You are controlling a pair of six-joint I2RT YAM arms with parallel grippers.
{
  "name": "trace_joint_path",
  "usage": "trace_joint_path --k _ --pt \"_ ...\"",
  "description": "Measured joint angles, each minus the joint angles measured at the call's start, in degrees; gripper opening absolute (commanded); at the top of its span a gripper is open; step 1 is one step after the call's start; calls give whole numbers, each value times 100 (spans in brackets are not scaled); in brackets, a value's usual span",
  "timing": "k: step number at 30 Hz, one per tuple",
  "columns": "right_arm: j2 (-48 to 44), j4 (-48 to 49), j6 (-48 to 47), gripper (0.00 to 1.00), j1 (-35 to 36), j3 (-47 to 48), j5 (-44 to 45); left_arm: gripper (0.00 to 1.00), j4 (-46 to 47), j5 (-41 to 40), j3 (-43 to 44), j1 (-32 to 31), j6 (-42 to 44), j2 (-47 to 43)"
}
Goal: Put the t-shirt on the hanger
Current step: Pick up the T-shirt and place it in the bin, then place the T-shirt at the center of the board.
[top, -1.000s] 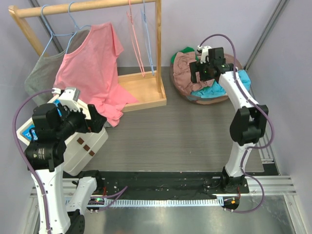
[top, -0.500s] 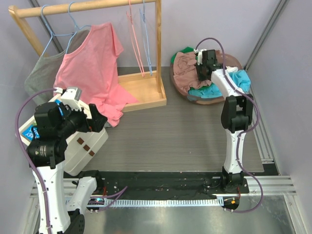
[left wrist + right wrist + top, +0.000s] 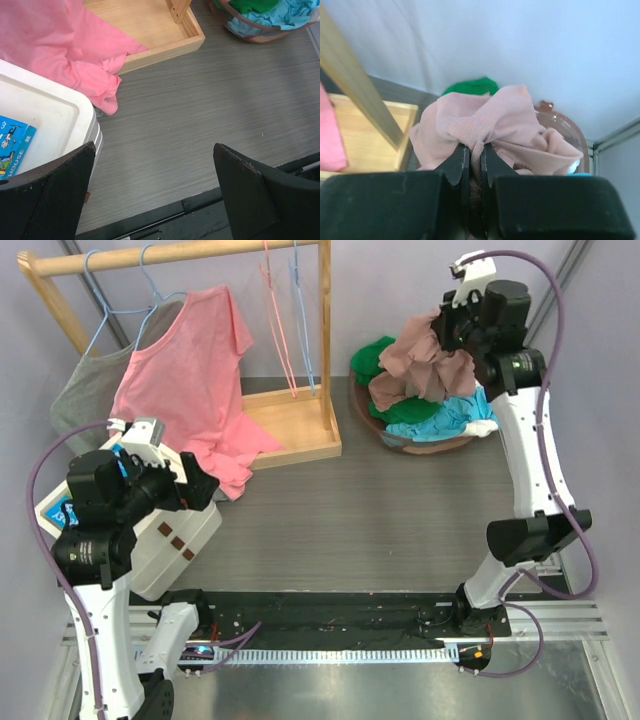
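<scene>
Top view: the right gripper (image 3: 452, 332) is raised at the back right of the table (image 3: 380, 530), pinched shut on a bunched fold of the dusty mauve t-shirt (image 3: 415, 360). The shirt hangs crumpled from the gripper, above a round basket (image 3: 425, 447) of green and turquoise clothes. The thin salmon-pink hanger (image 3: 278, 330) hangs empty on the wooden rail (image 3: 180, 253), well apart from the t-shirt. A coral-pink shirt (image 3: 185, 380) and a grey shirt (image 3: 85, 395) hang on light blue hangers at the left. The left gripper (image 3: 203, 490) is held over a white container (image 3: 185, 540), its jaws wide apart.

Left wrist view: both black fingers (image 3: 47, 200) stand wide apart with nothing between them. A blue booklet (image 3: 12, 142) in the white container (image 3: 50, 112) carries letters reading "HOUSE".

Right wrist view: the jaws are almost closed on a thin fold of mauve fabric (image 3: 485, 122). No print or label shows on the shirt. A green garment (image 3: 470, 86) lies behind it.
</scene>
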Motion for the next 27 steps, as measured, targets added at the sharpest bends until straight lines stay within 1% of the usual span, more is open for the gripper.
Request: trace_joint_path --k 5,7,10,14,16,20,24,25,26,27 --pt "-590 -184 280 1 -11 190 -575 100 11 35 50 0 94 -87" --pt "-870 -319 433 1 -4 155 -984 100 26 142 50 0 192 -177" --pt "-1449 -494 645 1 -4 11 -1547 100 98 330 50 4 323 -374" --pt "-2334 -492 970 1 -4 -50 -2098 100 256 520 50 7 424 -636" --pt "-2780 -376 1172 1 -4 -70 -2315 100 341 623 50 7 450 -686" --pt "-3598 219 1853 1 -4 -396 -2861 100 503 848 33 9 457 -671" --pt "-4111 852 2406 2 7 -1351 -3320 100 610 1102 -33 9 577 -660" --pt "-4129 896 2492 18 13 -1674 -3366 100 608 1174 -55 9 645 -654" --pt "-4107 931 2559 23 22 -2068 -3375 100 597 1287 -87 9 769 -636" --pt "-4081 949 2612 31 24 -2430 -3351 100 592 1316 -94 9 798 -629"
